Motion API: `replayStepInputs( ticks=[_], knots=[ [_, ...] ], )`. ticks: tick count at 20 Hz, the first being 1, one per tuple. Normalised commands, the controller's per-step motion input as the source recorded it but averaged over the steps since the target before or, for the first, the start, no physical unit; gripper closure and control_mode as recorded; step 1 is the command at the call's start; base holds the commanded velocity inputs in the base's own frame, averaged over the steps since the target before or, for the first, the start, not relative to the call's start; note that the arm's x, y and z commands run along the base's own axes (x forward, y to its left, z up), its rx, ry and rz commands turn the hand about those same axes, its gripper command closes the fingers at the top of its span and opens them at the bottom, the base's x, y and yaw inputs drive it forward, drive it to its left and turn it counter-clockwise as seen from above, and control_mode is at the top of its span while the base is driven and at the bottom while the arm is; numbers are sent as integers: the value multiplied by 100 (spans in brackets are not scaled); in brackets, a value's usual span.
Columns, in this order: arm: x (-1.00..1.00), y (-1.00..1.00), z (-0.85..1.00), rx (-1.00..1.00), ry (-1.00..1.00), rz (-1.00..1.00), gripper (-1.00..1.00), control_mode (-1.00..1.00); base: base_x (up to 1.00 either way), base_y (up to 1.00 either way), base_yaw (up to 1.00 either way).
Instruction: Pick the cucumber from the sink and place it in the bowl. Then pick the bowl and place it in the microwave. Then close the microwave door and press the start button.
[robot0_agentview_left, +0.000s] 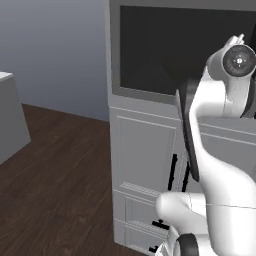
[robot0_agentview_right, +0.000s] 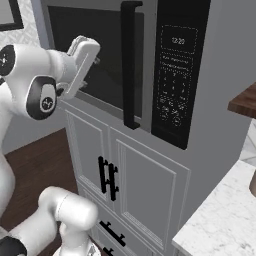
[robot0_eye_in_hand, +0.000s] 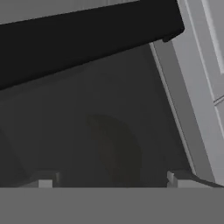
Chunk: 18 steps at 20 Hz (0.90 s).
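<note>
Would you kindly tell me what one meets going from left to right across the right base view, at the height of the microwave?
Gripper → dark door window → black door handle → black control panel → wooden shelf edge.

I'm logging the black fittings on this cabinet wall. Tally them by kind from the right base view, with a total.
Microwave door handle: 1
Microwave control panel: 1
Upright cupboard handles: 2
Drawer handles: 2, the lower one cut off by the picture's edge
Total: 6
</note>
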Motion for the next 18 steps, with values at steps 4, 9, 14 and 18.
replayStepInputs(
  ticks=[4, 9, 14, 18],
  knots=[
    [-100, 33, 6, -14, 0, 1, -100, -100, 0, 0, 0],
    [-95, 20, 0, -23, 2, 2, -100, -100, 0, 0, 0],
    [-58, 24, 0, -35, 18, 5, 100, -100, 0, 0, 0],
    [-55, 7, 0, -34, 20, 4, 100, -100, 0, 0, 0]
  ],
)
